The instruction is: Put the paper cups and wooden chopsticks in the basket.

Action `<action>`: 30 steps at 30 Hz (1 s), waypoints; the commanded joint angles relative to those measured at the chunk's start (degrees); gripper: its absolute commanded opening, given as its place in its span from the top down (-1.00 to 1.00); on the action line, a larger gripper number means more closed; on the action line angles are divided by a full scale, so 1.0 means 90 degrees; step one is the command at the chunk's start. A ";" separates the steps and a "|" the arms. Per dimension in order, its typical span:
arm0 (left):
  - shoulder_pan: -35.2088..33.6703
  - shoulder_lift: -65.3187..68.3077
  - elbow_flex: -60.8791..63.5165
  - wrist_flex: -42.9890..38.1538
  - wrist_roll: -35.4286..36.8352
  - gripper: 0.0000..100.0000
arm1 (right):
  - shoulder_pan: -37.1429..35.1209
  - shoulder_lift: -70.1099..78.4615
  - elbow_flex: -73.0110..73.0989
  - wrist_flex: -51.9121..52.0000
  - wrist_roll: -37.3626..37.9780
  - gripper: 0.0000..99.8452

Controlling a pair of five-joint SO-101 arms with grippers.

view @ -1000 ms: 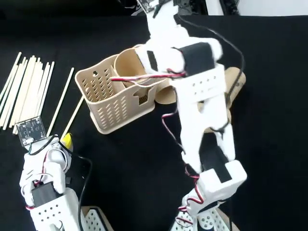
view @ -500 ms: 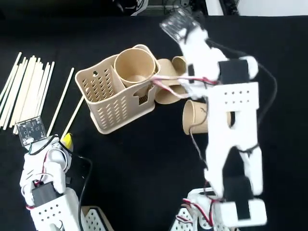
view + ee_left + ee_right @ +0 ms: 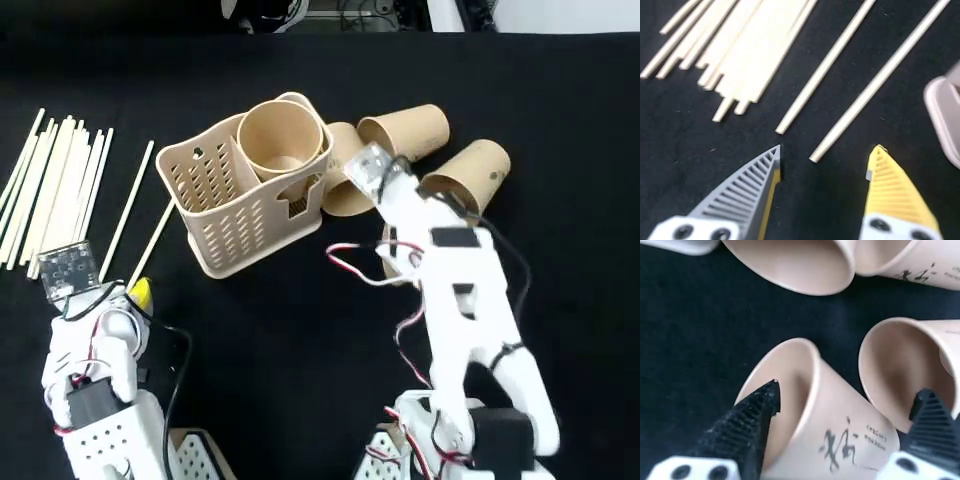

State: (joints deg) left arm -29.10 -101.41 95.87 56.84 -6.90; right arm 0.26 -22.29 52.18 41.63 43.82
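Right jaws spread astride a toppled paper cup (image 3: pixel 815 405), perhaps touching it. Left jaws spread over a chopstick (image 3: pixel 875 84) end.

Black table (image 3: pixel 270 330)

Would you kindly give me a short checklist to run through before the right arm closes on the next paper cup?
1. Right gripper open: ok, jaws wide apart.
2. Target between the jaws: ok, the lying cup sits between them on its side.
3. Clearance from the neighbouring cup: cannot tell, it lies close by one finger.
4. Basket upright with room: ok, a standing cup fills one compartment, the other looks free.
5. Left gripper out of the way: ok, open over a loose chopstick, away from the cups.
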 commanded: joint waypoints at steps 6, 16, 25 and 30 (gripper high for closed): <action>0.0376 -0.0020 -0.0005 -0.0137 -0.0303 0.44 | 0.0830 -0.0562 0.0786 -0.1827 0.0654 0.98; 0.0376 -0.0020 0.0005 -0.0137 -0.0303 0.44 | 0.0733 -0.3160 0.0288 0.0479 -0.0518 0.98; 0.0376 -0.0020 0.0005 -0.0117 -0.0303 0.44 | -0.0088 -0.3521 -0.2750 0.3106 -0.2442 0.98; 0.0376 -0.0020 0.0005 -0.0117 -0.0303 0.44 | -0.0762 -0.2427 -0.4967 0.3780 -0.3399 0.98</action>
State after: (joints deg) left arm -26.46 -101.41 95.96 56.84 -9.10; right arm -2.11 -50.95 24.84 71.69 19.30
